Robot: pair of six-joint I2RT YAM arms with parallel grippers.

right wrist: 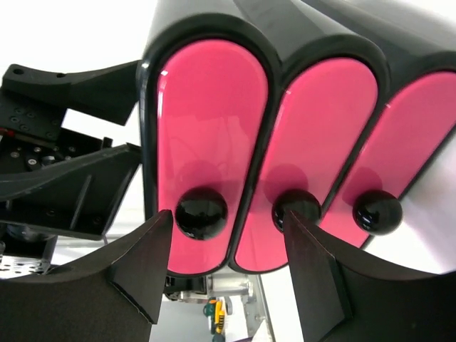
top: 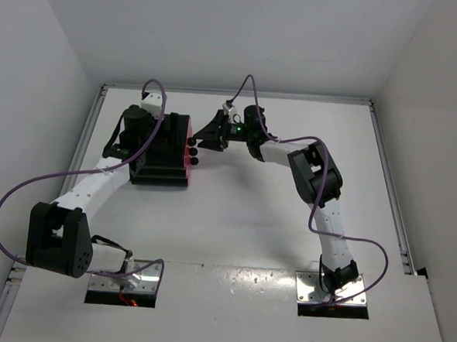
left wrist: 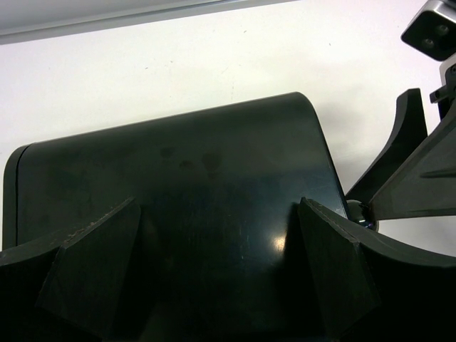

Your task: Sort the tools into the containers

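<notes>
The right gripper's [right wrist: 228, 228] fingers [right wrist: 142, 271] stand apart on either side of the round black knob [right wrist: 201, 212] of the end glossy pink drawer [right wrist: 210, 121]. I cannot tell whether they touch it. All three drawers sit shut in the squat black cabinet [left wrist: 178, 185] on the white bench [top: 256, 219]. The left gripper's [left wrist: 219, 214] fingers [left wrist: 92, 263] are spread wide against the cabinet's body.
</notes>
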